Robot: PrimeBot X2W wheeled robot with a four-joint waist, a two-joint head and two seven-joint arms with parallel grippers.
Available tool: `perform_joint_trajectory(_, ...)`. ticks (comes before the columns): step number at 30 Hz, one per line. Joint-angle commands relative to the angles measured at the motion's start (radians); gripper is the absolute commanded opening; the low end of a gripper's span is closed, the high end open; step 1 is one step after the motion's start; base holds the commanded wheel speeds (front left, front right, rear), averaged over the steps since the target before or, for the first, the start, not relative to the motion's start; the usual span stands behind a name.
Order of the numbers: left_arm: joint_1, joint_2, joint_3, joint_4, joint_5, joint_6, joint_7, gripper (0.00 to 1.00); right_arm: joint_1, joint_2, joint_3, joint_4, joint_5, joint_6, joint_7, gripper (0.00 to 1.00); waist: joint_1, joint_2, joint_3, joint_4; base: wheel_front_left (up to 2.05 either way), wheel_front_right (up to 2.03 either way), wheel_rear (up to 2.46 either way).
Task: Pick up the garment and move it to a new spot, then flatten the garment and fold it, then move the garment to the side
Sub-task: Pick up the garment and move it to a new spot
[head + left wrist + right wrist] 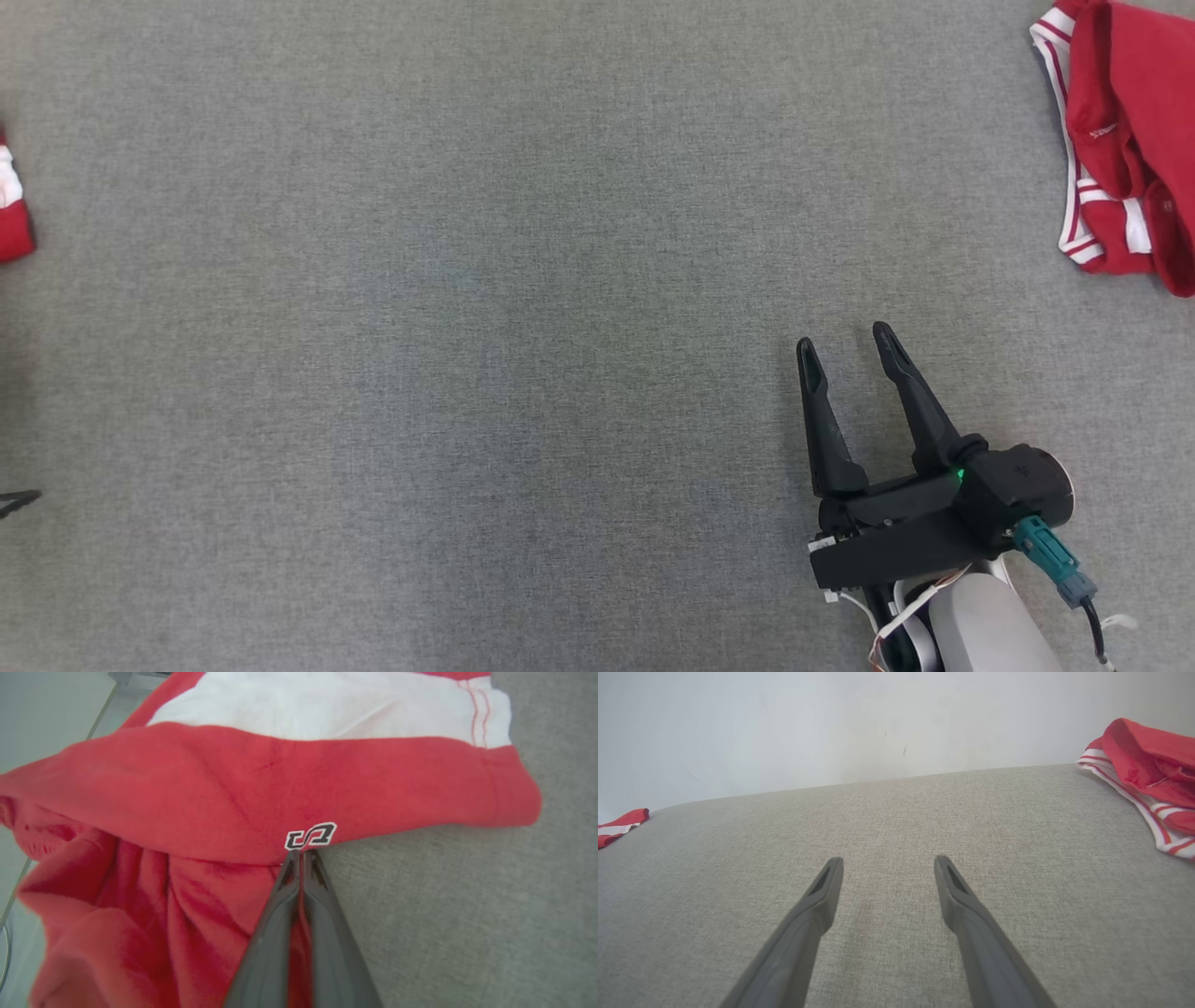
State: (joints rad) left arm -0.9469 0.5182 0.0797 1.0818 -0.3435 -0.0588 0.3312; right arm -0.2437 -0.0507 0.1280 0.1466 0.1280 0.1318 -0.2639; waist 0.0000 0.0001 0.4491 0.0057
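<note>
The left gripper (299, 856) is pinched tight. Its two dark fingers press together with a sliver of red cloth caught between them, so it holds the garment (280, 784) by a fold at its near edge. A small black-and-white logo patch (310, 835) sits right at the fingertips, touching them on the far side. Close in on the left of the fingers the cloth bunches in deep, loose folds. To their right lies the bare grey cloth surface (467, 914).

Beyond the tips, a long red panel runs crosswise to the fingers, from far on their left to a hemmed end on their right. Further still, a broad white band (327, 704) follows the same line. The garment's long axis therefore lies across the grip, with most of its bulk left of and beyond the fingers, near the surface's edge. The coming lift and carry probably turns on this: the free room is to the right of the fingers, and the bunched side will likely trail behind.

The left arm is plainly the nearer one, and its fingers slope down onto the cloth. The right gripper (843, 338) is well apart from that garment, jaws wide and empty, over bare surface with its fingers pointing ahead. Ahead of it and off to its right lies a second red garment (1130, 140) with striped trim, which neither gripper touches.
</note>
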Motion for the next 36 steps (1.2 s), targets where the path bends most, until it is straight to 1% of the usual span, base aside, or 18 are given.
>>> perform_joint_trajectory(1,0.012,0.008,-0.004,-0.009,0.01,-0.008,-0.028,0.0,0.01,0.001,-0.002,0.003,-0.006,-0.002,-0.001,1.0,0.0,-0.0001,-0.006,0.006,0.0,0.0,0.0)
perform_joint_trajectory(8,-0.026,0.03,-0.031,-0.071,0.03,-0.027,-0.185,0.0,0.021,0.001,-0.002,0.015,-0.002,-0.002,-0.001,1.0,0.0,-0.0001,-0.048,0.026,0.0,0.0,0.0)
perform_joint_trajectory(14,-0.074,0.038,-0.066,-0.143,0.055,-0.041,-0.293,0.0,0.038,0.001,0.004,0.025,0.014,-0.002,-0.001,1.0,0.0,-0.0001,-0.095,0.031,0.0,0.0,0.0)
perform_joint_trajectory(19,-0.12,0.039,-0.104,-0.237,0.076,-0.049,-0.343,0.0,0.055,0.001,0.009,0.028,0.033,-0.002,-0.001,1.0,0.0,-0.0001,-0.139,0.022,0.0,0.0,0.0)
perform_joint_trajectory(20,-0.12,0.039,-0.104,-0.237,0.076,-0.049,-0.343,0.0,0.055,0.001,0.009,0.028,0.033,-0.002,-0.001,1.0,0.0,-0.0001,-0.139,0.022,0.0,0.0,0.0)
perform_joint_trajectory(21,-0.139,0.035,-0.117,-0.285,0.083,-0.053,-0.357,0.0,0.062,0.001,0.008,0.03,0.038,-0.002,-0.001,1.0,0.0,-0.0001,-0.153,0.015,0.0,0.0,0.0)
perform_joint_trajectory(22,-0.139,0.035,-0.117,-0.285,0.083,-0.053,-0.357,0.0,0.062,0.001,0.008,0.03,0.038,-0.002,-0.001,1.0,0.0,-0.0001,-0.153,0.015,0.0,0.0,0.0)
perform_joint_trajectory(24,-0.157,0.029,-0.133,-0.338,0.084,-0.055,-0.362,0.0,0.068,0.001,0.01,0.033,0.044,-0.002,-0.001,1.0,0.0,-0.0001,-0.167,0.007,0.0,0.0,0.0)
perform_joint_trajectory(29,-0.185,0.007,-0.182,-0.488,0.069,-0.063,-0.334,0.0,0.082,0.001,0.009,0.035,0.068,-0.002,-0.001,1.0,0.0,-0.0001,-0.196,-0.024,0.0,0.0,0.0)
perform_joint_trajectory(36,-0.191,-0.031,-0.245,-0.711,0.033,-0.07,-0.241,0.0,0.091,0.001,0.018,0.031,0.099,-0.002,-0.001,1.0,0.0,-0.0001,-0.214,-0.096,0.0,0.0,0.0)
